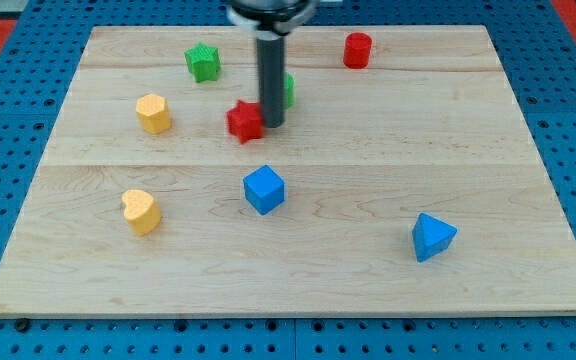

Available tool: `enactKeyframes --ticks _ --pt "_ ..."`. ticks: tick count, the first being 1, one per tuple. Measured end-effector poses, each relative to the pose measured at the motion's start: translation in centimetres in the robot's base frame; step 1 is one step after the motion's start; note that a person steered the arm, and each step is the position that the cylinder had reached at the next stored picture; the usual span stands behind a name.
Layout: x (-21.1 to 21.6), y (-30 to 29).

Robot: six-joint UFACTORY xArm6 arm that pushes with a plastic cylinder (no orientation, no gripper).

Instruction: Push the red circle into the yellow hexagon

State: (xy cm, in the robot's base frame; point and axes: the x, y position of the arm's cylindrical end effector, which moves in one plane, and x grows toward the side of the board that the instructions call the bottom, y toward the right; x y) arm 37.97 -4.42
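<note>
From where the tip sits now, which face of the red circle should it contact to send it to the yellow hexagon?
No gripper here, so push, don't grip. Contact the red circle on its right side wall, slightly toward the view's top: the yellow hexagon lies left and lower. My tip is beside the red star, so it must likely circle round first.

Rod (269, 75) hides most of green block (288, 90); shape unclear.

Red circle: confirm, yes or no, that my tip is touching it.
No. My tip sits beside the red star, while the red circle stands apart near the view's top.
</note>
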Motion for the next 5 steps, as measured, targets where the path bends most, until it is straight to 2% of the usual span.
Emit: enactKeyframes --ticks 1,2,3,4,5 --pt "0.4 4.4" --pt "-1.8 13.6" --pt "-6.8 19.9" --pt "-13.1 18.4" --pt "-16.1 15.5"
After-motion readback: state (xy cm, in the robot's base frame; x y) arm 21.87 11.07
